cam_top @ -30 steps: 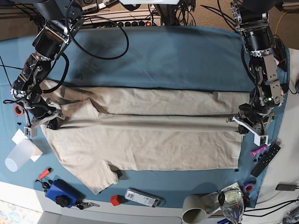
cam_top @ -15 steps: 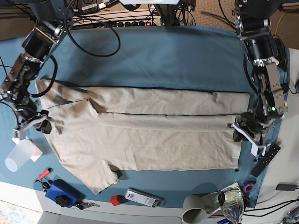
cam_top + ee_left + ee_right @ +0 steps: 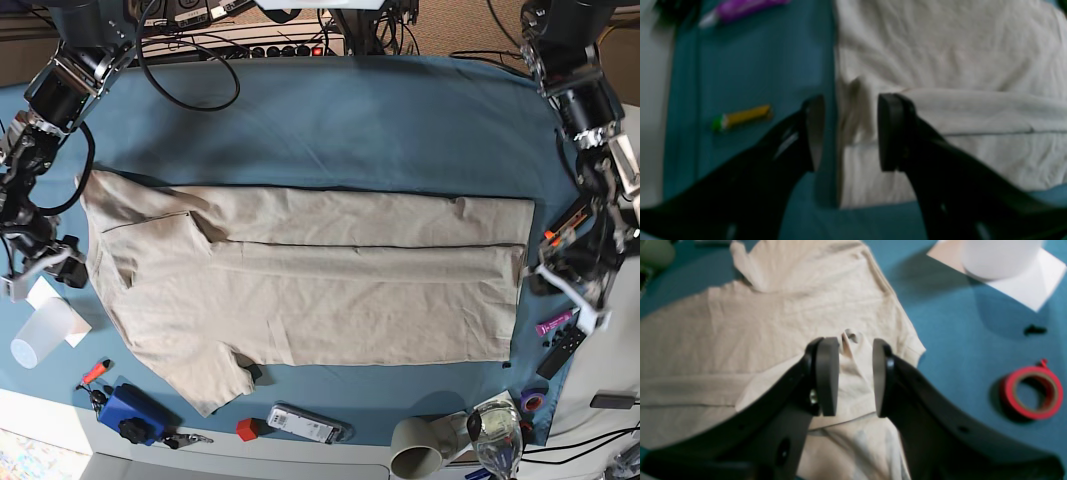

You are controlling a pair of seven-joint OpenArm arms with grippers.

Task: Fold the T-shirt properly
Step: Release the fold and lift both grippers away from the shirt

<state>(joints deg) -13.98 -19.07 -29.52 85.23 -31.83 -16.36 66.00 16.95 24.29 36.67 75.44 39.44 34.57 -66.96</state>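
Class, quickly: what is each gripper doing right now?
Left gripper: open, holding nothing.
Right gripper: open, holding nothing.

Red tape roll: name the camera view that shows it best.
The right wrist view: the red tape roll appears large, its ring and centre hole unobstructed. I can't make it out in the base view, and the left wrist view doesn't show it.

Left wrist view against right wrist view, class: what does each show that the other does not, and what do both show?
Only the left wrist view: a purple marker-like item and a yellow item with a green end.
Only the right wrist view: a red tape roll and a translucent white container on white paper.
Both: the beige T-shirt, the teal cloth and an open pincer.
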